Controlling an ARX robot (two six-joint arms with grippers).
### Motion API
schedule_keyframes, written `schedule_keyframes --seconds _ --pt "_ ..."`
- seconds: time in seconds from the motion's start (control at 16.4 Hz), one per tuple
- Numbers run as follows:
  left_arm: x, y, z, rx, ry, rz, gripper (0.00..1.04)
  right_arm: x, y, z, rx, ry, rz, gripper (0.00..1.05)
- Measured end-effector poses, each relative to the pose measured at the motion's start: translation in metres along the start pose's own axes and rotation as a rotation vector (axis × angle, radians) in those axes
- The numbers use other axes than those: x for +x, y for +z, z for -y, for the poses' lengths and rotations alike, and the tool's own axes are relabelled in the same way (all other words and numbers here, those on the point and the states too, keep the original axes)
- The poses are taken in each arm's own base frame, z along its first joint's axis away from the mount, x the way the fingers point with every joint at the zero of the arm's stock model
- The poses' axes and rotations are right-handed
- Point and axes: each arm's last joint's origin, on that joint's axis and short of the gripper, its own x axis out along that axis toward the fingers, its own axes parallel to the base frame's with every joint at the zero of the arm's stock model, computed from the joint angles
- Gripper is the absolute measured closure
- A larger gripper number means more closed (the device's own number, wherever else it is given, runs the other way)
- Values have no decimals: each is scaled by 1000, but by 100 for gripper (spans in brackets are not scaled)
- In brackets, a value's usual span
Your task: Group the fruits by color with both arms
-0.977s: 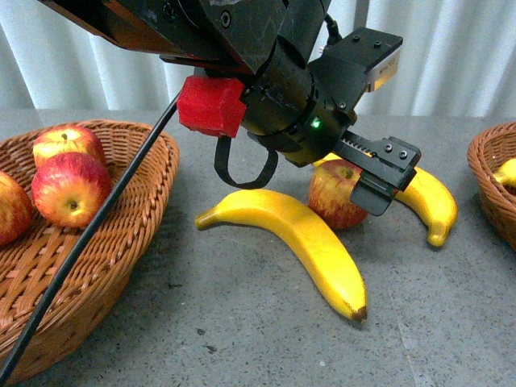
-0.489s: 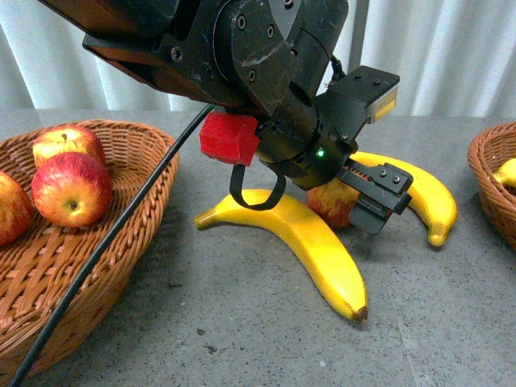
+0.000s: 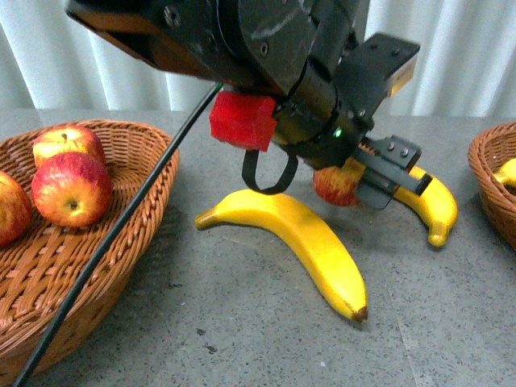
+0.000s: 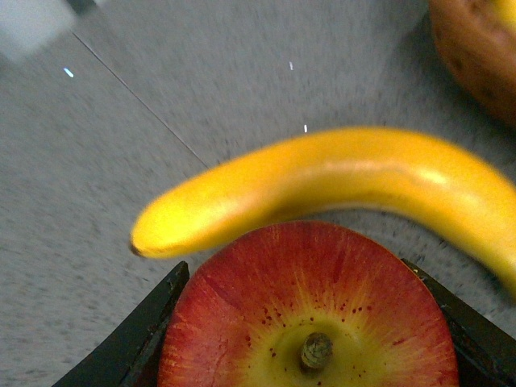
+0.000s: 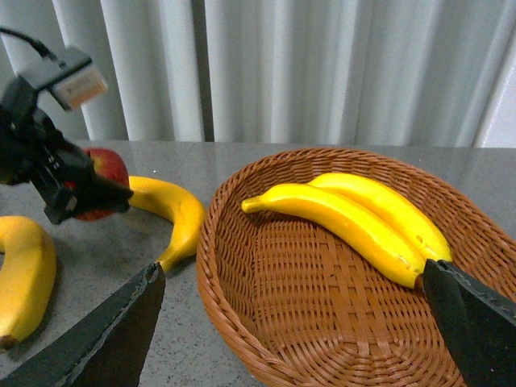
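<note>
**Front view: sorting partly done, one apple in the claw**

The left basket holds three apples, and the right basket holds two bananas. A near banana and a far banana lie on the table. The left gripper clamps the loose apple just off the table, beside the far banana. The right gripper gapes empty over its basket. By my judgement, this apple and both table bananas are left to sort.
</note>
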Motion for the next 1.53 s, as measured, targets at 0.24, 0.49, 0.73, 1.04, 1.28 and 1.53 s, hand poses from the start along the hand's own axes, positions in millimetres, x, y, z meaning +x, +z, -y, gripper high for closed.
schedule_keyframes --seconds 0.24,0.49,0.73,1.04,1.28,1.53 --pt "-90 40 15 -44 326 297 37 0 0 0 0 0 0 6" --pt "-174 5 10 -198 670 392 37 0 0 0 0 0 0 6" --pt "-229 -46 -4 -235 795 336 37 0 0 0 0 0 -1 6" --pt "-281 -109 -46 -327 964 259 37 0 0 0 0 0 1 6" --pt "-284 -141 -61 -428 951 201 37 0 0 0 0 0 0 6" --pt "-254 -148 -62 -474 839 161 32 0 0 0 0 0 0 6"
